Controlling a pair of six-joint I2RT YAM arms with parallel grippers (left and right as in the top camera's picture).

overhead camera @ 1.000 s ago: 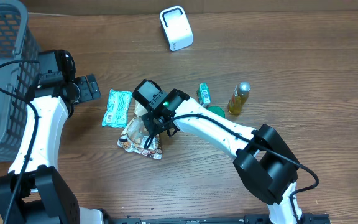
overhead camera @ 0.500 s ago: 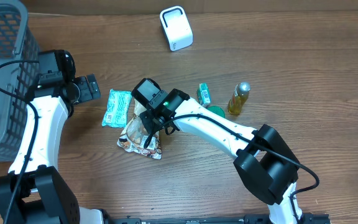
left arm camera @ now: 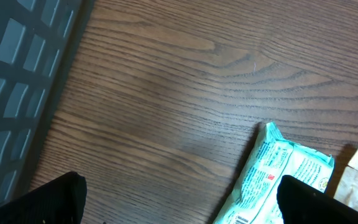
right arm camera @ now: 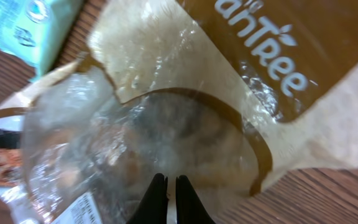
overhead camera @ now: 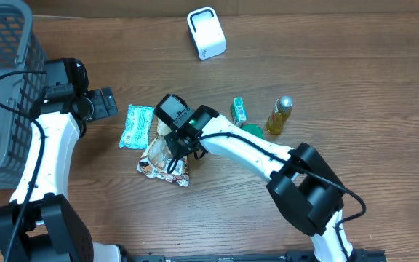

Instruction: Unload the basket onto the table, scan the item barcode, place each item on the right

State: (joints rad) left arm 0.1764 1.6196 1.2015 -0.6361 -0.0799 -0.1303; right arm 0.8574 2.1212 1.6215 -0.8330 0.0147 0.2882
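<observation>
Brown paper pouch (right arm camera: pixel 185 130) reads "anTree" at upper right, the right gripper (right arm camera: pixel 166 190) pinched together against its clear window, the left gripper (left arm camera: pixel 179 199) spread wide.

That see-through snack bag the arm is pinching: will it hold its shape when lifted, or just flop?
Probably flop: the snack bag is thin, crinkled film, creased where the right gripper seems to pinch it. It looks light, since little seems to fill it. The glossy film may slip out of such a small pinch.

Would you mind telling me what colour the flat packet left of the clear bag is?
The packet is pale turquoise, clearest in the left wrist view.
</observation>
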